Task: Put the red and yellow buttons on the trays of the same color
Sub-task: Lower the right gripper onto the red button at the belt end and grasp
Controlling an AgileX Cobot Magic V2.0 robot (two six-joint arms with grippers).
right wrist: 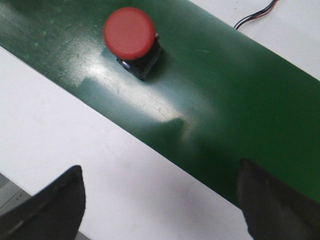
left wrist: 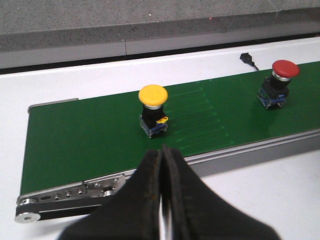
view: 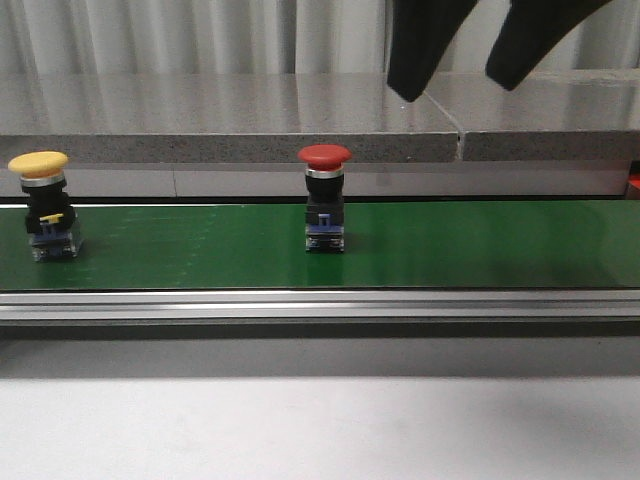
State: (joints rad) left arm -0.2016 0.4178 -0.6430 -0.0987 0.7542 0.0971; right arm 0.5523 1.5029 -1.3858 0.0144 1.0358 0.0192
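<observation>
A yellow button (view: 40, 205) stands upright at the left end of the green belt (view: 200, 250); a red button (view: 325, 200) stands upright mid-belt. My right gripper (view: 455, 90) hangs open high above the belt, to the right of the red button. From its wrist, the red button (right wrist: 131, 35) lies well ahead of the open gripper (right wrist: 159, 170), nothing between the fingers. My left gripper (left wrist: 164, 148) is shut and empty, hovering off the belt's near rail, the yellow button (left wrist: 153, 107) just beyond its tips and the red button (left wrist: 282, 82) further along. The trays are out of view.
A grey stone ledge (view: 230, 120) runs behind the belt. An aluminium rail (view: 320, 303) edges the belt's front, with white table (view: 320, 430) below. A black cable (left wrist: 247, 59) lies on the far side of the belt. Something red-orange (view: 634, 185) peeks in at the right edge.
</observation>
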